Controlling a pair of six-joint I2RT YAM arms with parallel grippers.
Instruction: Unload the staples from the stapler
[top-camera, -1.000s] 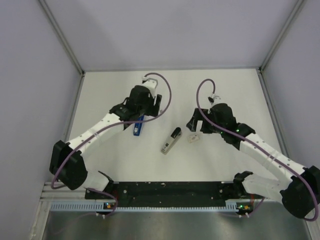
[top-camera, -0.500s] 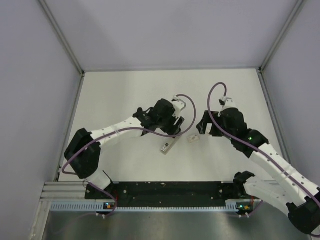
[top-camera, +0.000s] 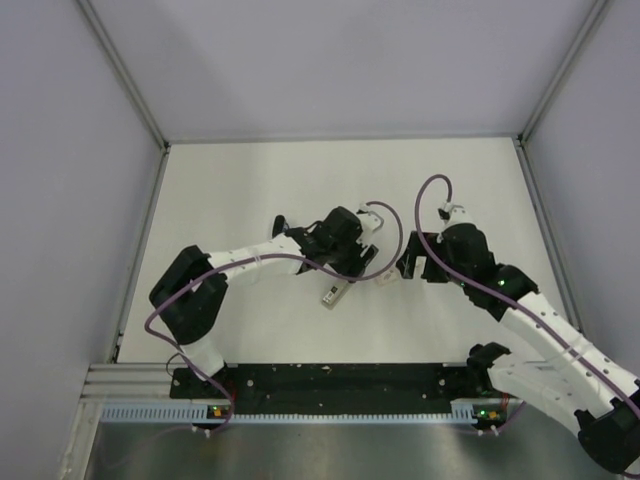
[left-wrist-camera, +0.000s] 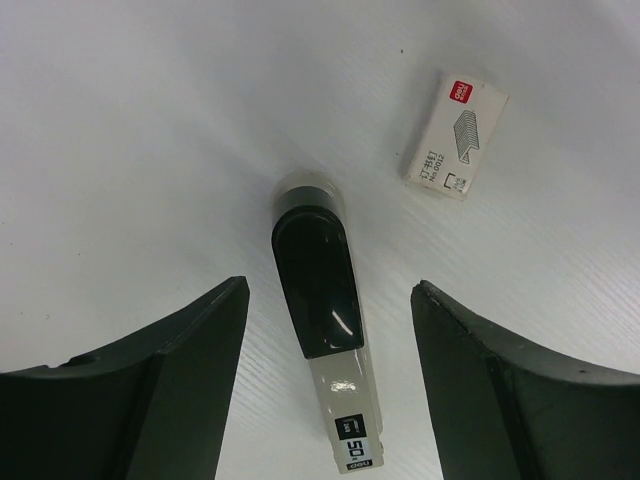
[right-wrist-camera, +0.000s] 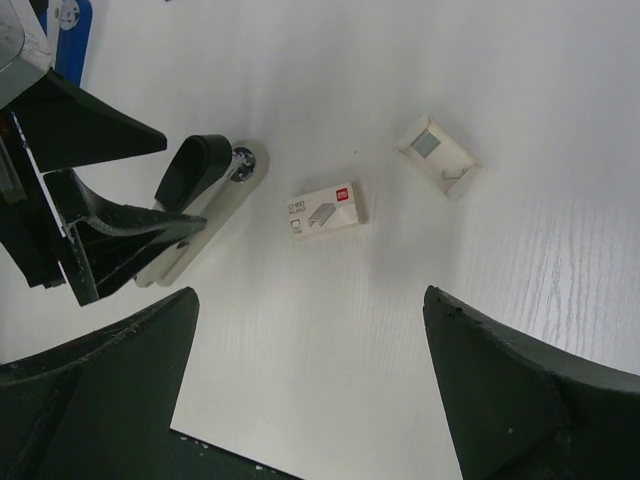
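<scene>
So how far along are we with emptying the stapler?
Nothing looks done yet: the stapler lies on the table, apparently shut, with no loose staples visible. In hand: the left gripper is open, a finger on each side of the stapler, not touching it. The right gripper is open above the staple box, holding nothing. Left: grip, open it, remove the staples.

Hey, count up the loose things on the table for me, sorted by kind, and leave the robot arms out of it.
Stapler: 1
Staple box: 1
Small cream item with a grey patch, kind unclear: 1
Blue item, mostly cut off at the frame edge: 1
Total: 4
</scene>
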